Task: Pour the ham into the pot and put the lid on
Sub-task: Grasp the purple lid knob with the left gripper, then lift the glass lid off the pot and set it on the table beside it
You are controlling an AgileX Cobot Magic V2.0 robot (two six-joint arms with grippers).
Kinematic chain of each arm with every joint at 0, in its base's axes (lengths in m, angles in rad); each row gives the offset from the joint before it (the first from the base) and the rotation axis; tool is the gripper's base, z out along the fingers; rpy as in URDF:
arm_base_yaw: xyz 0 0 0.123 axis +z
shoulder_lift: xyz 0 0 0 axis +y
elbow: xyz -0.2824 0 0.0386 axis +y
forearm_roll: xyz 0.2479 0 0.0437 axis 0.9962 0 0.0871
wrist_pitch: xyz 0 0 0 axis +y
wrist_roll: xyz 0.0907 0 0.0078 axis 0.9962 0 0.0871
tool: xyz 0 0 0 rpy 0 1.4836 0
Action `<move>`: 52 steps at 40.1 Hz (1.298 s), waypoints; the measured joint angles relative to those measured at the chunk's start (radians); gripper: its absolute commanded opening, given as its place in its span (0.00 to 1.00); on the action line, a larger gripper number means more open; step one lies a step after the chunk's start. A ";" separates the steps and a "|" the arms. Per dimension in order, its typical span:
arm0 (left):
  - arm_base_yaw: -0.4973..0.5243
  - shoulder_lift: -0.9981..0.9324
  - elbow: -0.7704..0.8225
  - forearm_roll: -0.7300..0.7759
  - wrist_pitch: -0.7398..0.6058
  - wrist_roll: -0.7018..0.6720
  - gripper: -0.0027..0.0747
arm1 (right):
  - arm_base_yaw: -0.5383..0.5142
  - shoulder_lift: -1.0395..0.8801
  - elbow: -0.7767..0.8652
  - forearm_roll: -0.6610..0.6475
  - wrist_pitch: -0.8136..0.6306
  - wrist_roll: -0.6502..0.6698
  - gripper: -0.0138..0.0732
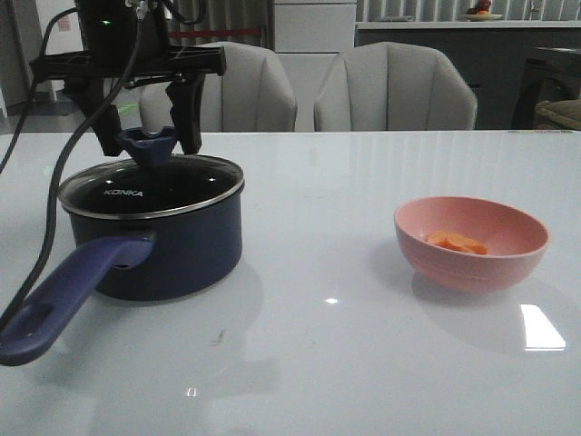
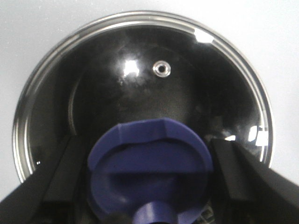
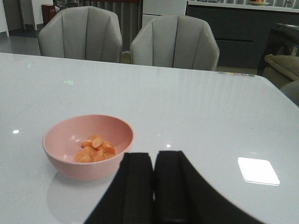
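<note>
The dark navy pot (image 1: pixel 182 250) stands at the left of the table, its long handle (image 1: pixel 68 295) pointing toward the front. The glass lid (image 1: pixel 159 188) (image 2: pixel 187 93) rests on it. My left gripper (image 1: pixel 150 134) (image 2: pixel 148 154) is closed, with its two black fingers (image 2: pixel 231 163) gripping the lid's purple-blue knob (image 1: pixel 148 145) (image 2: pixel 149 163). The ham (image 1: pixel 458 242) (image 3: pixel 95 149) lies as a small orange pile in the pink bowl (image 1: pixel 472 271) (image 3: pixel 77 170) at the right. My right gripper (image 3: pixel 154 156) is shut and empty, near the bowl; the front view does not show it.
White glossy table (image 1: pixel 318 345) with two grey chairs (image 1: pixel 395 86) behind its far edge. A black cable (image 1: pixel 41 245) hangs from the left arm beside the pot handle. A cabinet and sofa stand farther back.
</note>
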 measured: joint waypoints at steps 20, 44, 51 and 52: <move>0.066 -0.116 0.000 0.007 0.023 0.096 0.36 | 0.000 0.000 0.000 0.000 0.000 0.000 0.33; 0.439 -0.345 0.444 -0.054 -0.146 0.228 0.36 | 0.000 0.000 0.000 0.000 0.000 0.000 0.33; 0.522 -0.345 0.594 -0.087 -0.250 0.257 0.37 | 0.000 0.000 0.000 0.000 0.000 0.000 0.33; 0.526 -0.345 0.608 -0.087 -0.264 0.257 0.37 | 0.000 0.000 0.000 0.000 0.000 0.000 0.33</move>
